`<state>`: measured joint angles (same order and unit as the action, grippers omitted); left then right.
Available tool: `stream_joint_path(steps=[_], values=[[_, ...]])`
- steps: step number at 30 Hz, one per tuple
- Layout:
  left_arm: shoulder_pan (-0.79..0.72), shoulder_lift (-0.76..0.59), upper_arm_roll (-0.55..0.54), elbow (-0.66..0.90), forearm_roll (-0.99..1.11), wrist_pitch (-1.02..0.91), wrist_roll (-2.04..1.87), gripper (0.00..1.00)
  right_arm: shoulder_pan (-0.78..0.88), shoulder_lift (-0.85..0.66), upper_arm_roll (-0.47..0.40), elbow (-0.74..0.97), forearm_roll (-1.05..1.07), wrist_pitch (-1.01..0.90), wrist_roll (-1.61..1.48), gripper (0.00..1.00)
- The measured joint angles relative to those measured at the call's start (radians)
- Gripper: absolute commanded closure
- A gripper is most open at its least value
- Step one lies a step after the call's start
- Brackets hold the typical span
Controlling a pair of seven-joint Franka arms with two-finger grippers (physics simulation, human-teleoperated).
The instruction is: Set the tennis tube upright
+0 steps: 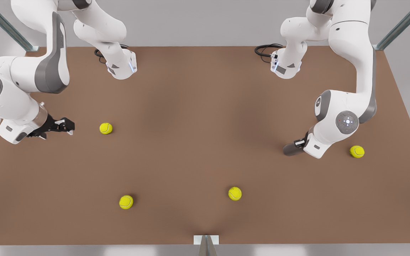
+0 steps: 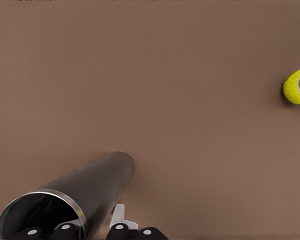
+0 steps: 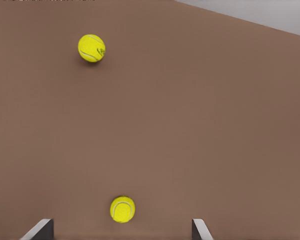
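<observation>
While right gripper (image 1: 69, 125) gapes over brown table (image 1: 190, 106), left gripper (image 1: 300, 143) apparently clamps tennis tube (image 2: 90, 185).

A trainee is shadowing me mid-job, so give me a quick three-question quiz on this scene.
1. How many yellow tennis balls lie on the table in the front view?
2. True or false: the right pincer is shut on a ball.
3. What holds the tennis tube? A) the left pincer B) the right pincer C) neither
Key: 1) four. 2) False: it is open, at the front view's left. 3) A: it grips the tube by its hollow end, at the front view's right.
</observation>
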<state>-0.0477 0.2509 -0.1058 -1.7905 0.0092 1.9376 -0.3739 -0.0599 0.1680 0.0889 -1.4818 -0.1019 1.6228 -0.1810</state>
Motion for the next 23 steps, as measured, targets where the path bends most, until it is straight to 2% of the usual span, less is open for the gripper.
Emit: stream_joint_path(steps=[16,18,20,23], values=[[-0.017,-0.014,-0.022,0.016,0.029,-0.02,-0.106,0.01,-0.005,0.01,0.006,0.002,-0.001,-0.001,0.003,0.0],[-0.015,-0.016,-0.028,0.101,0.027,-0.132,-0.102,0.01,-0.01,0.007,0.006,0.002,-0.001,-0.003,0.0,0.0],[0.001,-0.039,-0.085,0.284,0.026,-0.367,-0.067,0.0,-0.012,0.004,0.005,0.002,-0.001,-0.004,0.0,0.0],[-0.021,-0.218,-0.118,0.292,0.025,-0.543,0.056,0.0,-0.007,0.006,0.005,0.002,-0.001,-0.004,0.002,0.0]])
